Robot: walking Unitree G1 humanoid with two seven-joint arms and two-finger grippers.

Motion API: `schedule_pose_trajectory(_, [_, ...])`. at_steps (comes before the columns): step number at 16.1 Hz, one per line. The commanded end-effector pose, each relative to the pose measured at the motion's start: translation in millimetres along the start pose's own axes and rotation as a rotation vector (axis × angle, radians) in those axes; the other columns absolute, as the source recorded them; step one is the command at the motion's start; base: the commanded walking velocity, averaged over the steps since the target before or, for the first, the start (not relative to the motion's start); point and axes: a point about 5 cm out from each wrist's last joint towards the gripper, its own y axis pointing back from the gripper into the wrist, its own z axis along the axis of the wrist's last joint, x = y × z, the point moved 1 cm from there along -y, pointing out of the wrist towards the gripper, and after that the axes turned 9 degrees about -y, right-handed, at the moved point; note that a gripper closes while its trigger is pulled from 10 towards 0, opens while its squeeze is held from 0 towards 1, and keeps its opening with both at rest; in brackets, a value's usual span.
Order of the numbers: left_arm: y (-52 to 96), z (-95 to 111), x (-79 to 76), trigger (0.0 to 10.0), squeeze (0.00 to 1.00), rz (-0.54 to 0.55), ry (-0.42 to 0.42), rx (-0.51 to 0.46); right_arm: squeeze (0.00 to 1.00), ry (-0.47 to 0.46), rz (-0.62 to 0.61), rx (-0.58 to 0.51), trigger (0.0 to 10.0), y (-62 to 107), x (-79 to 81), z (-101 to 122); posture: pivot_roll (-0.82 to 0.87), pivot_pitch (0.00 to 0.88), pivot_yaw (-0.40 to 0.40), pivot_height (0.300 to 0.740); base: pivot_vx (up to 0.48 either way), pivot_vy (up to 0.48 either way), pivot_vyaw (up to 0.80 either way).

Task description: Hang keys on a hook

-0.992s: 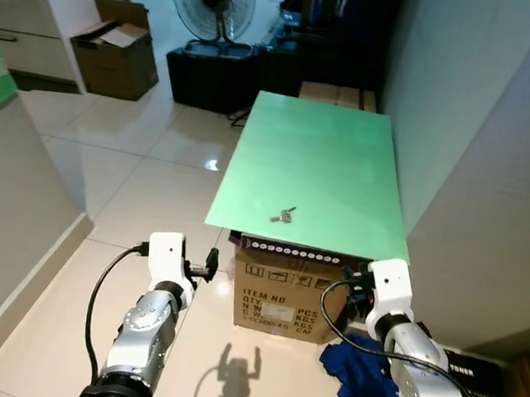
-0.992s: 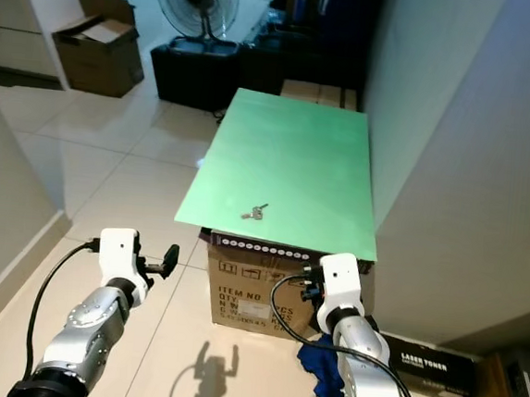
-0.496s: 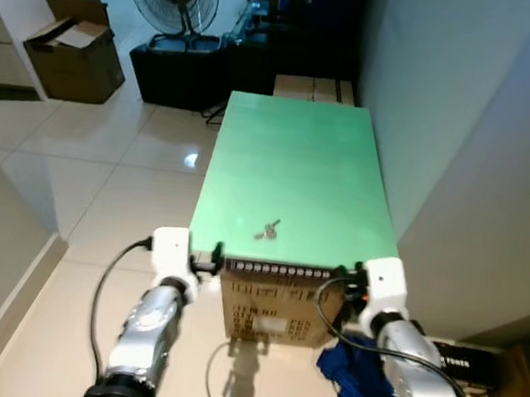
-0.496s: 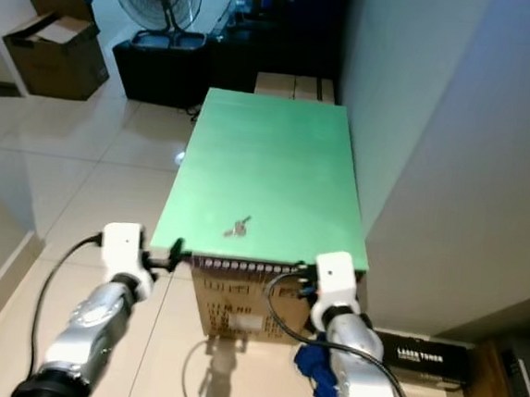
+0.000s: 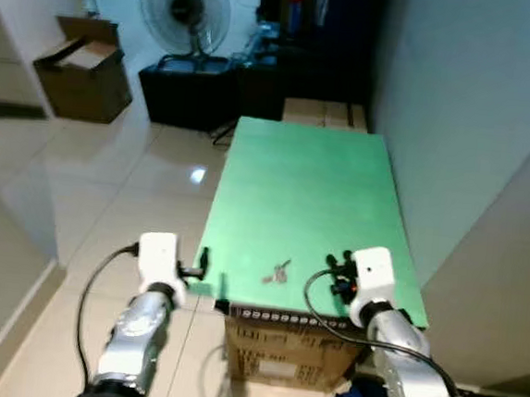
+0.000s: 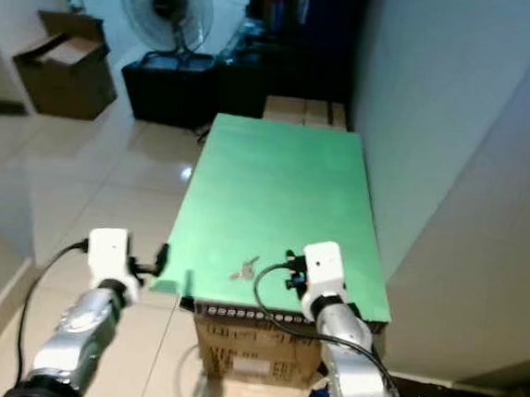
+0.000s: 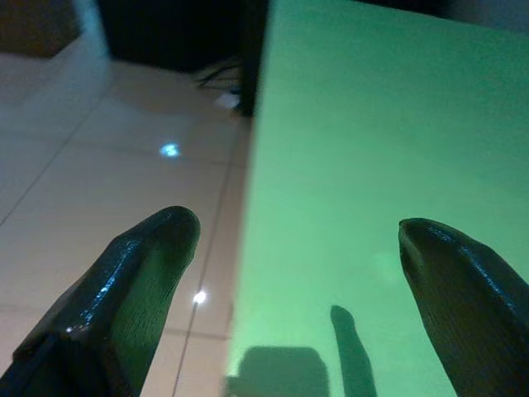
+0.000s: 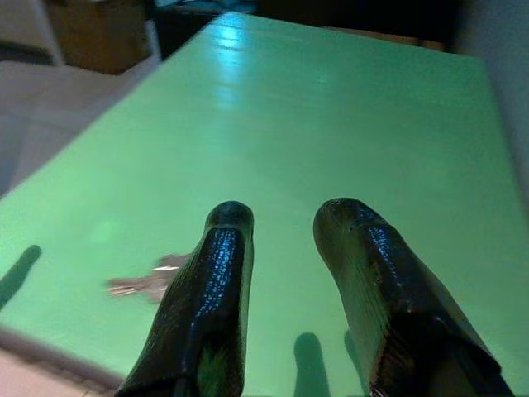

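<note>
Small silvery keys (image 5: 277, 273) flat on green bench (image 5: 313, 184); left gripper (image 7: 297, 248) jaws wide, right gripper (image 8: 281, 215) jaws narrow, beside them

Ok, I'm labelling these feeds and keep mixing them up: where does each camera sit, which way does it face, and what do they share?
Left eye: on the head, looking forward and down at the green board; both arms show.
Right eye: the same stereo head camera, same scene; the keys lie near the board's front edge.
Left wrist: along the left hand, fingers wide apart, at the board's left edge and the floor.
Right wrist: along the right hand over the board.
Shared: the green board; both eye views and the right wrist view also catch the keys.
</note>
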Motion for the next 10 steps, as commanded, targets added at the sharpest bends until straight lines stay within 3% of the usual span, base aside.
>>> schedule_pose_trajectory(1, [-2.3, 5, -7.0, 10.0, 0.0, -0.018, -0.03, -0.002, 0.0, 0.018, -0.038, -0.008, 10.0, -2.9, -9.3, 9, -0.21, 0.0, 0.063, 0.74, 0.0, 0.0, 0.0])
schedule_pose_trajectory(4, [-1.8, 6, -5.9, 10.0, 0.0, -0.025, -0.033, -0.014, 0.0, 0.018, -0.056, -0.035, 10.0, -9.3, -10.5, 21, -0.21, 0.0, 0.067, 0.74, 0.0, 0.0, 0.0])
schedule_pose_trajectory(10, [1.8, 4, -5.3, 10.0, 0.0, -0.015, -0.026, -0.007, 0.0, 0.022, -0.067, -0.006, 10.0, -9.0, -12.6, 16, -0.2, 0.0, 0.064, 0.74, 0.0, 0.0, 0.0])
